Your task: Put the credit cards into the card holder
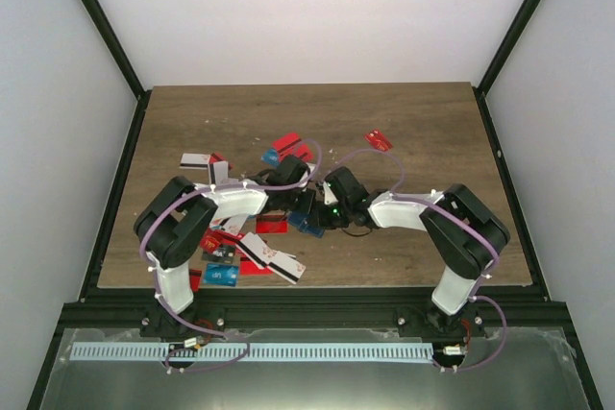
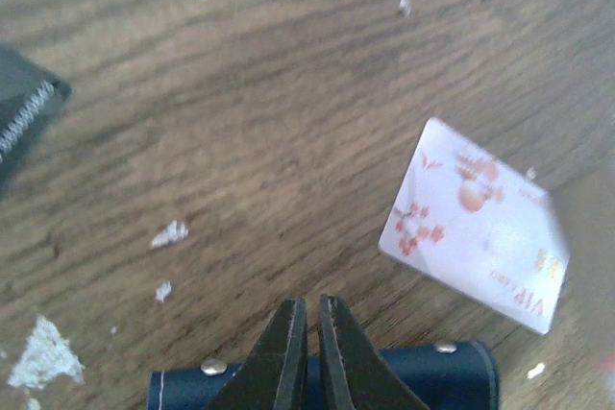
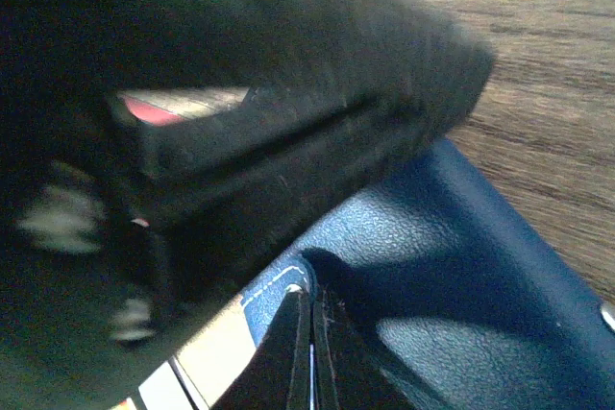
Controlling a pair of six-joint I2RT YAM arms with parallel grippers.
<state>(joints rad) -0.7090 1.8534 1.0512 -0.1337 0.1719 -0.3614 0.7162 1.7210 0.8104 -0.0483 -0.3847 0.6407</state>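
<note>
The card holder (image 2: 423, 372) is a dark navy rectangle with a grained skin, pale stitching along one edge, and two small metal studs on the face seen from the left wrist. The credit cards (image 1: 255, 249) are thin plastic rectangles in red, white with a black stripe, and light blue. One white card (image 2: 476, 223) is printed with red blossoms and "VIP".

Counted left to right in the top view, three cards lie in a small group at the left of the table (image 1: 413, 112). About eight more are heaped at the near edge on the left. Three sit near the middle on the far side of the grippers, and one or two peek out beside the holder. A single red card (image 1: 379, 141) lies apart to the right. Overlaps hide some, so the total is only roughly fifteen. There is one holder.

The holder lies flat near the middle of the table, between the two grippers. The left gripper (image 2: 309, 302) has its jaws drawn almost together, with a thin slit between them and nothing visible in it. The holder's long edge runs just under them, and the white card lies up to their right. The right gripper (image 3: 312, 293) has its jaws pressed together, tips at the holder's stitched edge. I cannot tell whether they pinch it. A blurred black shape (image 3: 192, 93) fills the view above them.
</note>
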